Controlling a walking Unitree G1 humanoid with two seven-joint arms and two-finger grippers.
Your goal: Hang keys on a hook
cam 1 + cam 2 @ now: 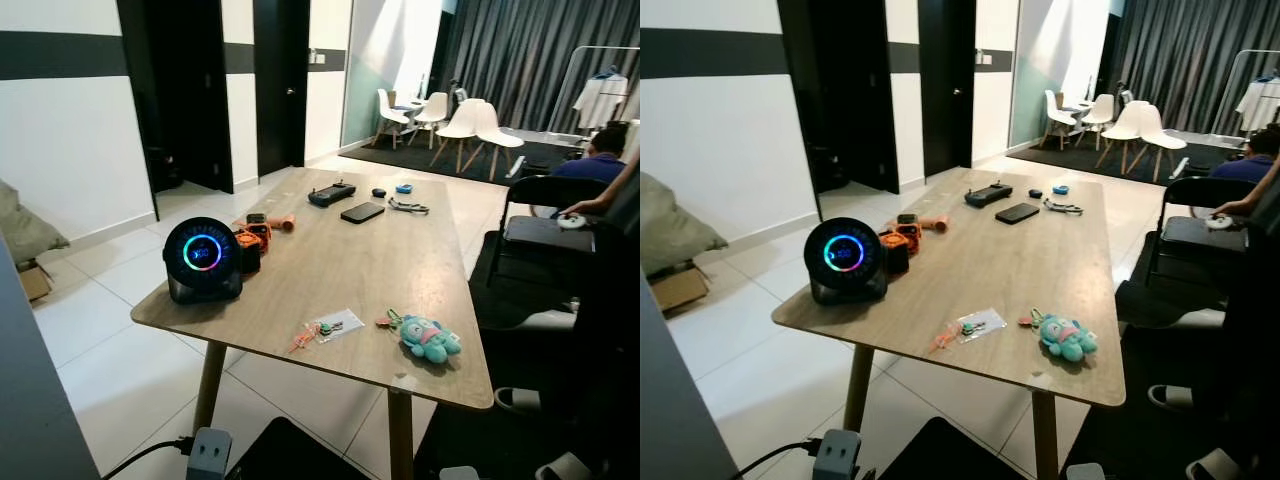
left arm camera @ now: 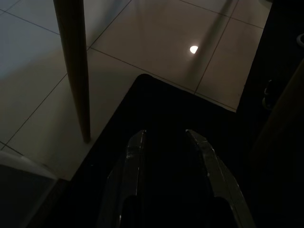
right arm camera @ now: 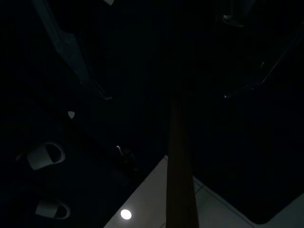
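- You're facing a wooden counter (image 1: 400, 270): pale matte grain, rounded corners, tapered wooden legs.
- Keys (image 1: 387, 320) lie near the counter's near edge, clipped to a soft teal plush toy (image 1: 430, 338) that lies just beside them.
- Just left of them lies a small clear plastic bag (image 1: 332, 326) of bits, with an orange piece (image 1: 302, 340) touching it.
- Left end: a round black gadget (image 1: 202, 260) with a glowing rainbow ring; the digits inside it are too blurred to read.
- Beside it is a cluster of orange and black parts (image 1: 256, 235).
- Far end: a black controller (image 1: 331, 194), a flat black phone (image 1: 362, 212), a small blue item (image 1: 403, 188) and a loose cable (image 1: 409, 207).
- No brand or label is legible anywhere.
- Room: glossy white floor tiles (image 1: 110, 350), white walls with a dark band, dark doorways, grey curtains (image 1: 530, 50) and white chairs (image 1: 470, 125) at the back.
- A seated person in blue (image 1: 592, 165) is at the far right, and a black folding chair (image 1: 545, 215) stands beside the counter.
- Left hand (image 2: 168, 156) hangs low over a dark mat by a counter leg (image 2: 76, 66), fingers spread, holding nothing.
- Right hand: its wrist view is very dark, so you cannot tell its state.
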